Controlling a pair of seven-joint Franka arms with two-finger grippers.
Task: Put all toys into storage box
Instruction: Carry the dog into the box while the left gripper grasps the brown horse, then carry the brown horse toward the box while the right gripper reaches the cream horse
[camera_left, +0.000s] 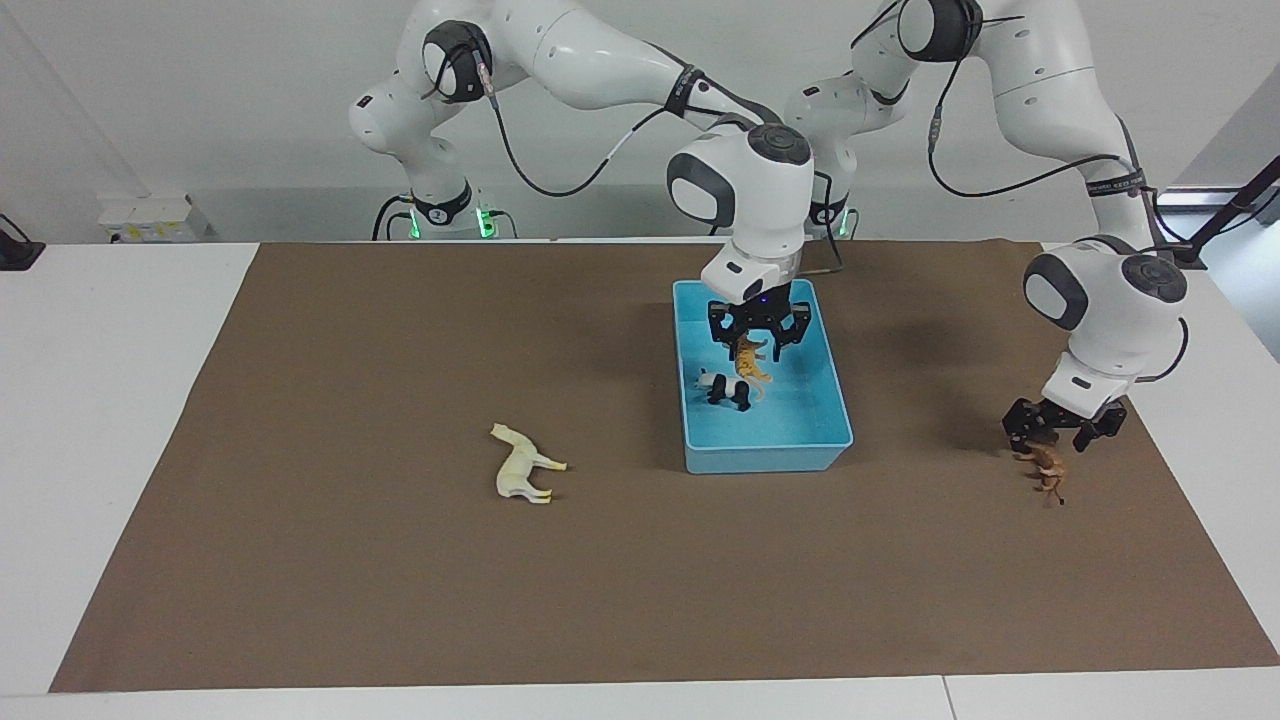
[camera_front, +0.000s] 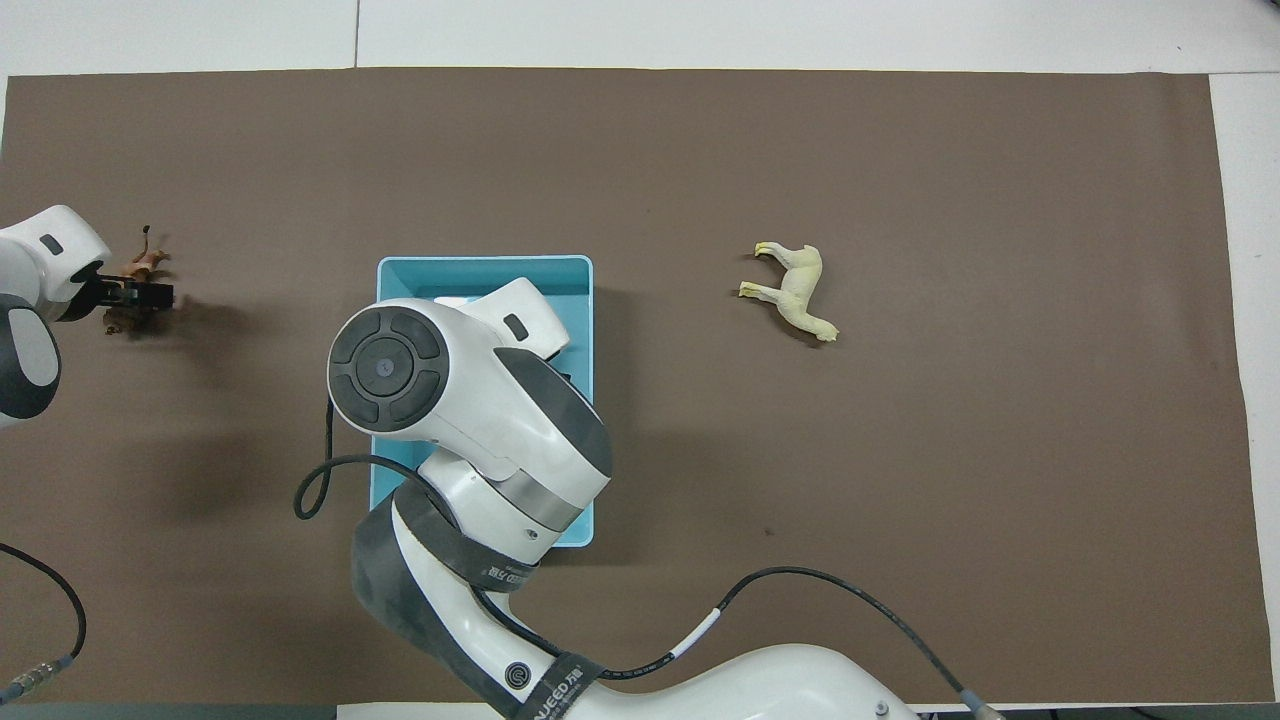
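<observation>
The light blue storage box (camera_left: 766, 455) sits mid-table, also seen from overhead (camera_front: 480, 264). The black-and-white panda (camera_left: 726, 390) stands inside it. My right gripper (camera_left: 757, 347) is above the box, open, and has let go of the orange tiger (camera_left: 750, 362), which is beside the panda. Overhead, the right arm hides both. The cream horse (camera_left: 522, 463) lies on the mat toward the right arm's end; it also shows overhead (camera_front: 795, 290). My left gripper (camera_left: 1058, 432) is down over the brown lion (camera_left: 1047, 466), open, fingers straddling it. The overhead view shows that gripper (camera_front: 135, 296) and the lion (camera_front: 143, 265).
A brown mat (camera_left: 350, 560) covers most of the white table. The right arm's cable (camera_front: 320, 480) loops beside the box.
</observation>
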